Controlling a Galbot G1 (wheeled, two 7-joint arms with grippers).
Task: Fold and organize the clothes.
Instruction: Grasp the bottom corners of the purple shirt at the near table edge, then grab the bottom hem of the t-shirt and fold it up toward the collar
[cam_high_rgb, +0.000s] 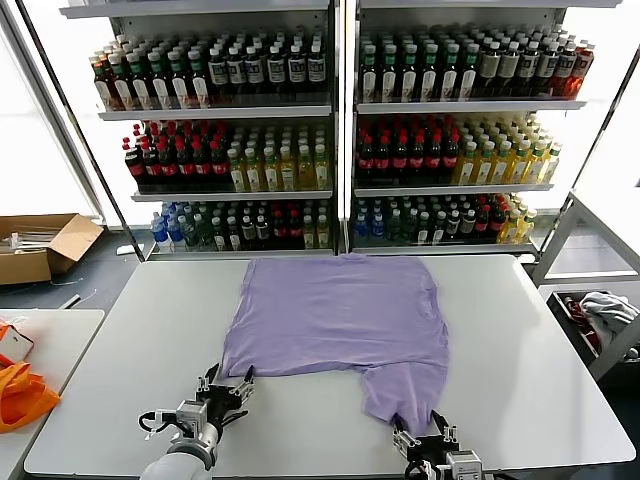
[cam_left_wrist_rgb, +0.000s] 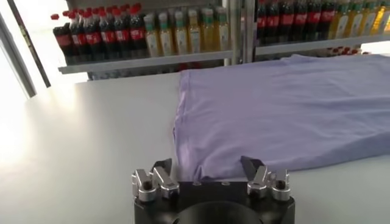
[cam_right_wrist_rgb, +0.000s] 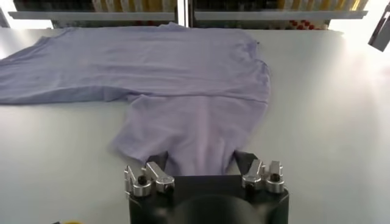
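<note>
The lavender T-shirt lies plain side up on the white table, partly folded, with a flap reaching toward the near right edge. My left gripper is open at the shirt's near left corner. In the left wrist view the gripper has that corner lying between its spread fingers. My right gripper is open at the end of the near right flap. In the right wrist view the gripper straddles the flap's edge. Neither gripper is closed on the fabric.
Shelves of bottles stand behind the table. A cardboard box is on the floor at far left. A bright orange fabric item lies on a side table at left. A bin with cloth is at right.
</note>
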